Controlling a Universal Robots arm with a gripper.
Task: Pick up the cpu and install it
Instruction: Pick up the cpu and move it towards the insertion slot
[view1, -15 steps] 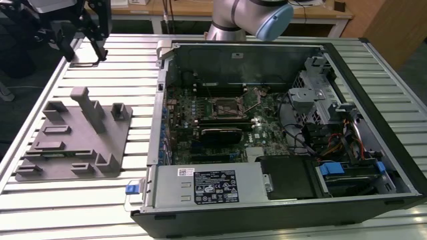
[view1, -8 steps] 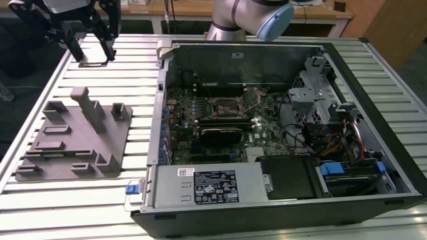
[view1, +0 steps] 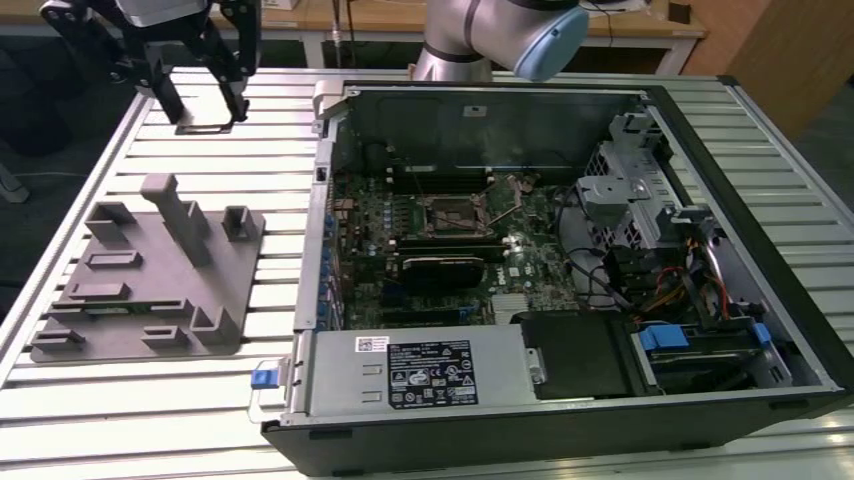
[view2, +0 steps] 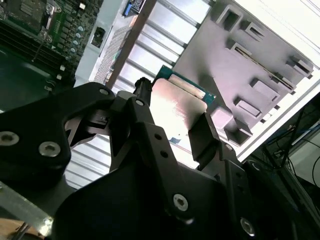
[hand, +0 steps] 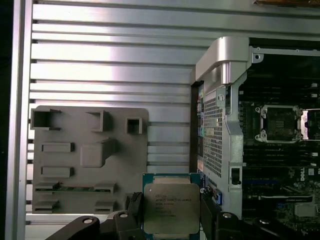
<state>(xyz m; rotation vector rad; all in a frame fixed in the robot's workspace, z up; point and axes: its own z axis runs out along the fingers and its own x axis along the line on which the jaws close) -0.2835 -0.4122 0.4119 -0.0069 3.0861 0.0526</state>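
My gripper (view1: 207, 108) is shut on the cpu (view1: 210, 126), a flat silver square with a thin green rim. It hangs over the slatted table at the far end of the exterior view's left, beyond the grey fixture (view1: 147, 280). In both wrist views the black fingers (hand: 134, 210) press on two opposite edges of the cpu (hand: 171, 207) (view2: 175, 97). The square metal-framed socket (view1: 451, 210) (hand: 280, 122) sits on the motherboard inside the open computer case (view1: 561, 250), well away from the gripper.
The grey fixture (hand: 90, 155) (view2: 250, 65) carries upright posts and slots. The case's metal side wall (hand: 222, 115) stands between gripper and motherboard. Cables, a drive cage (view1: 641, 190) and a power supply (view1: 427, 370) crowd the case. The arm's base (view1: 494, 35) stands behind the case.
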